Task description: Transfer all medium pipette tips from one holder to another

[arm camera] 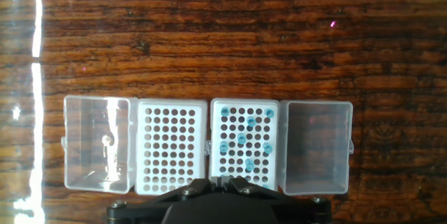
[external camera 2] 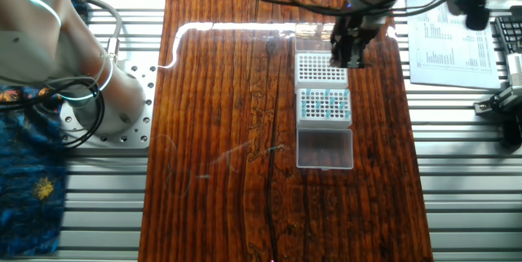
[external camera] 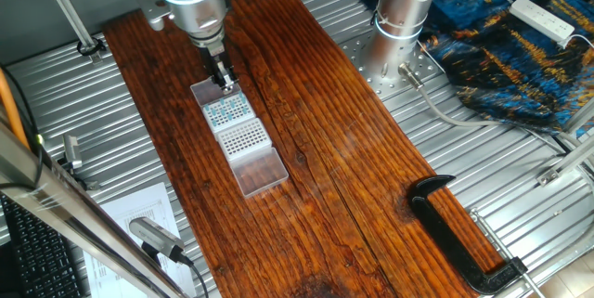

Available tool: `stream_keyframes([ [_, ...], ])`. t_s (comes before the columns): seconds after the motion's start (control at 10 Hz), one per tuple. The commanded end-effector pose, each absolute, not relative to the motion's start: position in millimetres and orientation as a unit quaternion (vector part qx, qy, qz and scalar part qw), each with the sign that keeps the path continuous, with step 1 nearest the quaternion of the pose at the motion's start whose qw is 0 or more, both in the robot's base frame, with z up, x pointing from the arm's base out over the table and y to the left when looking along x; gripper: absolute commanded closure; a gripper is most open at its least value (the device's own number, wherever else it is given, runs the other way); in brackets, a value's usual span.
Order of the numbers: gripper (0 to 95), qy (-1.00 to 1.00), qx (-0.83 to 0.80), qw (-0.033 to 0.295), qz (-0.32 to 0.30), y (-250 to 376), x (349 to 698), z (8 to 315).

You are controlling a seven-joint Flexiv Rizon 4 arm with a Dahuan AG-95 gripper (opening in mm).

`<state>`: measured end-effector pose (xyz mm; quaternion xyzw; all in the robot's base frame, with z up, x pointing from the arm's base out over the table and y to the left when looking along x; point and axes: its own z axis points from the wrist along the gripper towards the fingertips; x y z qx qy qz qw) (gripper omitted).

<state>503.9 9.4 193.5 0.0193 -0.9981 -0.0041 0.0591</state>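
Note:
Two white tip racks lie side by side on the wooden board, each with its clear lid folded open outward. In the hand view the right rack [arm camera: 244, 144] holds several teal-blue medium pipette tips [arm camera: 241, 138], scattered. The left rack [arm camera: 171, 147] shows only bare holes. The tip rack [external camera: 227, 110] [external camera 2: 325, 104] and the bare rack [external camera: 243, 136] [external camera 2: 316, 68] show in both fixed views. My gripper [arm camera: 223, 180] [external camera: 226, 84] [external camera 2: 347, 59] hovers above the seam between the racks. Its fingers are together, and I see nothing between them.
Clear lids lie at both outer ends [arm camera: 98, 144] [arm camera: 316, 147]. A black clamp [external camera: 455, 233] grips the board's near right edge. The robot base [external camera: 399, 19] stands beside the board, with a blue cloth [external camera: 520, 47] and a power strip [external camera: 543, 18] behind it. A paper sheet [external camera 2: 453, 42] lies off the board.

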Motion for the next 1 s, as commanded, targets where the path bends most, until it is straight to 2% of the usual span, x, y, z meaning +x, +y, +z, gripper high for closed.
stream_keyframes([
  [0.1,95.0,-0.997,0.041,0.063,-0.005,10.2,506.7,196.0],
  [1.0,95.0,-0.990,0.130,0.057,-0.008,-3.5,516.5,156.4],
])
